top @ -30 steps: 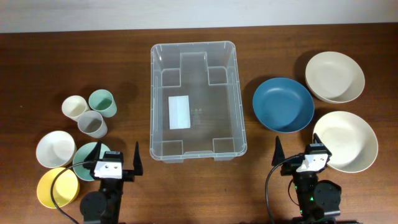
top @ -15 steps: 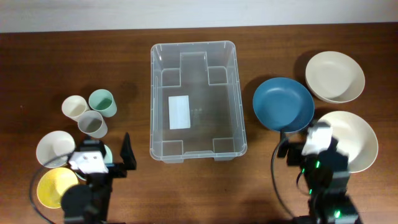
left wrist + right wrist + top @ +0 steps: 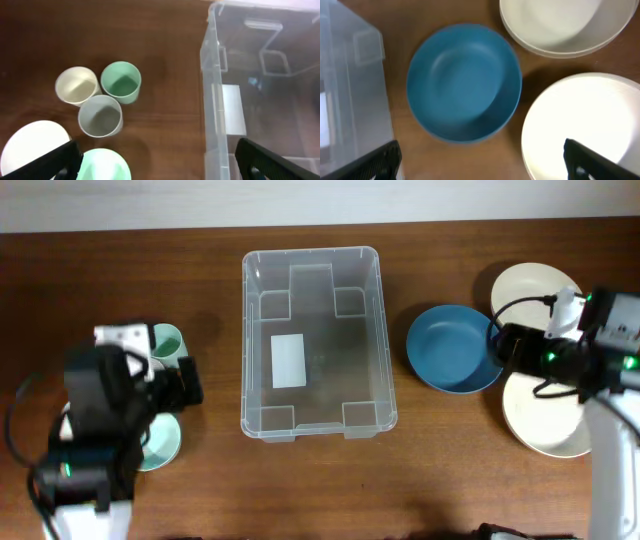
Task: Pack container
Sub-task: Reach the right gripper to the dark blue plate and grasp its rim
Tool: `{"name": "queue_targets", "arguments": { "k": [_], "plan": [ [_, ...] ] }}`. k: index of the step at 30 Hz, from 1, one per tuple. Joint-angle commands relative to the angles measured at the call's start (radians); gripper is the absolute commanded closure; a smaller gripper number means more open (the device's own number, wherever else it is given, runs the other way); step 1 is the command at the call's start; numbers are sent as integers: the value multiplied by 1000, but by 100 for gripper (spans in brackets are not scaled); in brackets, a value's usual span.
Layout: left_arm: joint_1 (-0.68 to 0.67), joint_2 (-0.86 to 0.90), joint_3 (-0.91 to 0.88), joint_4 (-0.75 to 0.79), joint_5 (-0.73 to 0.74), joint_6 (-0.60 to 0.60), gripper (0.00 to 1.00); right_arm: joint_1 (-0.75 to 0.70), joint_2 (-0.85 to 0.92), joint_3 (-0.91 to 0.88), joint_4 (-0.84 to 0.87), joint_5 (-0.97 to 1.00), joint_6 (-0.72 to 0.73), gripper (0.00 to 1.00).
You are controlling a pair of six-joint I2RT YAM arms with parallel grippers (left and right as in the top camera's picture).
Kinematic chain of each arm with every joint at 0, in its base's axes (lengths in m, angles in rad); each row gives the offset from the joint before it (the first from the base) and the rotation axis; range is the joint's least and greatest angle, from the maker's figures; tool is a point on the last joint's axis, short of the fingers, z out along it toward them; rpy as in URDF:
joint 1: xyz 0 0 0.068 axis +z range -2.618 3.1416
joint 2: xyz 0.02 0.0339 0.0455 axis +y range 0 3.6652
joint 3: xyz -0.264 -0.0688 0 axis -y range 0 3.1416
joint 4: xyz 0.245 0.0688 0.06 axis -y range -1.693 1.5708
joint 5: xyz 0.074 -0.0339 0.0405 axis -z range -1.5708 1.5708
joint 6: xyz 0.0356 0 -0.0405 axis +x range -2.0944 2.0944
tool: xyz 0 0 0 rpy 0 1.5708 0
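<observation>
Left arm [image 3: 95,410] and right arm [image 3: 590,350] swung outward; container [image 3: 345,365] runs lengthwise front-to-back.

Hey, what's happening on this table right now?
The job is packing the clear container, which has nothing in it yet. The left gripper hovers open over the small cups, and the right gripper hovers open over the blue bowl. Neither is holding anything.
</observation>
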Motion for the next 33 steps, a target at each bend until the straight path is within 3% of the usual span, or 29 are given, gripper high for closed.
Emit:
{"name": "queue_targets", "arguments": {
  "k": [1,7,21,33],
  "plan": [
    [6,115,115,-53,83,-12,1,-16,72,70,11,-64,-20,1],
    [6,172,117,-48,82,-12,0,-24,168,80,122,-60,-71,1],
    [6,196,117,-48,77,-13,1,-46,571,137,187,-64,-70,1],
    [6,196,117,-48,77,-13,1,-45,706,137,222,-106,-69,1]
  ]
}}
